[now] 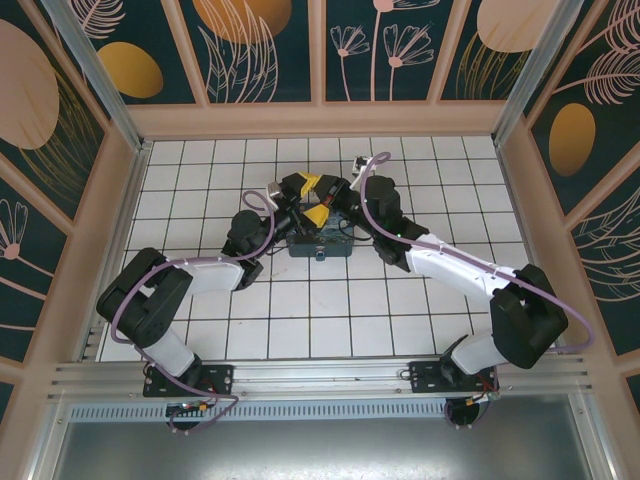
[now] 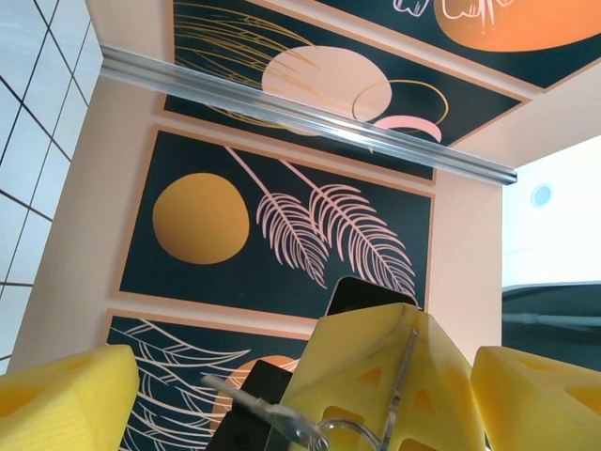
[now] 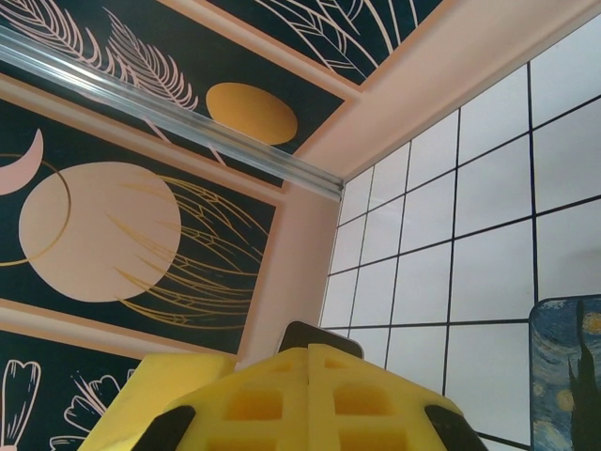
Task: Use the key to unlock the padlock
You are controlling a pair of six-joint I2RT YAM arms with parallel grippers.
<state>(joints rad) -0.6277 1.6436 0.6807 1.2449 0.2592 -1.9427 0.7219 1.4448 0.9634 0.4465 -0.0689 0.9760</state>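
Observation:
My right gripper [image 3: 308, 366] is shut, its yellow fingers pressed flat together. In the left wrist view those same fingers [image 2: 376, 371] pinch a thin metal strip in their seam. From it a wire ring [image 2: 362, 430] carries the key [image 2: 246, 399], whose silvery blade points left. My left gripper [image 2: 300, 409] is open, one yellow finger [image 2: 66, 399] far left and the other far right, either side of the right gripper. Both grippers [image 1: 316, 200] meet above the painted box. I cannot pick out the padlock; a tiny bluish knob [image 1: 320, 255] sits at the box's near side.
The blue-and-yellow painted box [image 1: 300, 246] lies mid-floor under the two wrists; its corner [image 3: 568, 371] shows at the right wrist view's lower right. White tiled floor [image 1: 300, 330] stretches all round it, closed in by patterned walls [image 1: 260, 50] and metal rails.

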